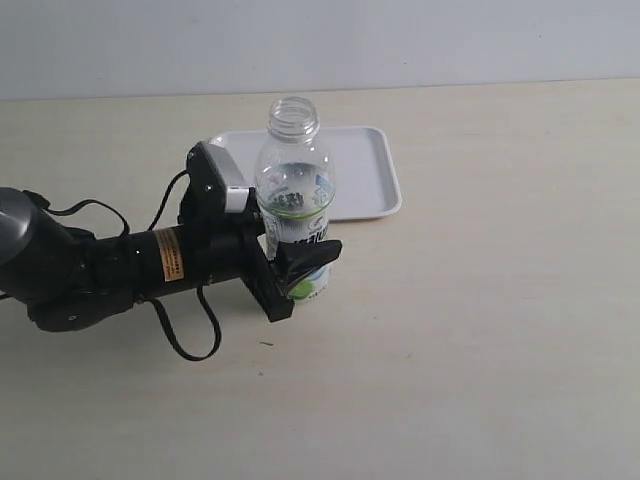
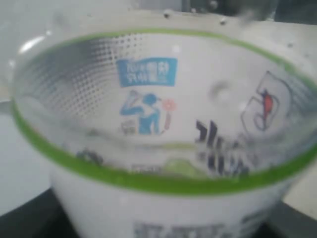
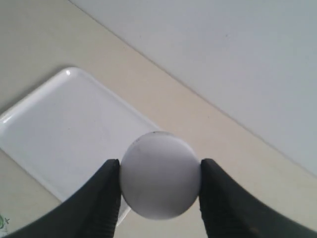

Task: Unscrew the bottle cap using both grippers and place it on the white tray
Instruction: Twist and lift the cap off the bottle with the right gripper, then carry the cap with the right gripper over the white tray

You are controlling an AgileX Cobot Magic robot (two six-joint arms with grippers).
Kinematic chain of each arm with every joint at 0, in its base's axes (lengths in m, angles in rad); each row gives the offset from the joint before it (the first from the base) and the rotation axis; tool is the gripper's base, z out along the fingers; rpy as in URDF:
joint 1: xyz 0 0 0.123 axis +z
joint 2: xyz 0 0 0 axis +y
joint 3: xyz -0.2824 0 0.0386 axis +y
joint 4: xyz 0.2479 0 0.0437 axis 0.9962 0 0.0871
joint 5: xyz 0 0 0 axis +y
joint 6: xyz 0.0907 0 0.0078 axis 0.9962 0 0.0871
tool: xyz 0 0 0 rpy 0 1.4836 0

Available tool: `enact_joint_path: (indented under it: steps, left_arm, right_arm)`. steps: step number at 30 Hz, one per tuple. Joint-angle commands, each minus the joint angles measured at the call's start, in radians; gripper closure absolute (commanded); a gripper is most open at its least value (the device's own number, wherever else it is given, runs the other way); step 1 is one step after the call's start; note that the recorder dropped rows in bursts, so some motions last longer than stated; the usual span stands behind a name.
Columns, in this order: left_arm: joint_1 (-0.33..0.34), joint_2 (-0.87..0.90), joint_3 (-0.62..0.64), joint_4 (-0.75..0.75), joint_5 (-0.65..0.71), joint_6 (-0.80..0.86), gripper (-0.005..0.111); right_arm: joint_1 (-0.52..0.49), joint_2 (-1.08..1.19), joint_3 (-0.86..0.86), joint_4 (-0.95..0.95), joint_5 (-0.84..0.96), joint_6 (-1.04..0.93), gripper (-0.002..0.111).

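Bare beige worktop (image 1: pixel 500 320) lies open right of the flat white plastic tray (image 1: pixel 372 170). Before its left part stands the small clear plastic bottle (image 1: pixel 294 190), neck open, clamped low by the left tool (image 1: pixel 298 268) on a nearly level arm. Only the right wrist view shows the right tool (image 3: pixel 159 171) pinching the round white plastic cap (image 3: pixel 159 183) over the tray's rim.

Left wrist view: the bottle (image 2: pixel 163 144) fills the picture, blurred and cropped on every side, its black label characters unreadable. Right wrist view: the bottle cap (image 3: pixel 159 174) hides one corner of the white tray (image 3: pixel 64 119); the black fingers (image 3: pixel 101 203) run off the edge.
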Motion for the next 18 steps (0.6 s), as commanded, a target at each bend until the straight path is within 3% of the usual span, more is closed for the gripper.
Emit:
enact_joint_path:
  steps: [1, 9, 18]
  left_arm:
    - [0.023, -0.026, 0.026, -0.029, -0.062, 0.014, 0.107]
    - [0.037, -0.026, 0.034, -0.024, -0.062, -0.006, 0.107]
    - [0.037, -0.022, 0.034, -0.024, -0.062, -0.006, 0.107]
  right_arm:
    - [-0.006, 0.111, 0.0, 0.001, -0.048, 0.074, 0.108]
    - [-0.006, 0.279, 0.0, 0.023, -0.142, 0.084, 0.108]
    - [-0.004, 0.4, 0.0, 0.265, -0.212, -0.036, 0.108]
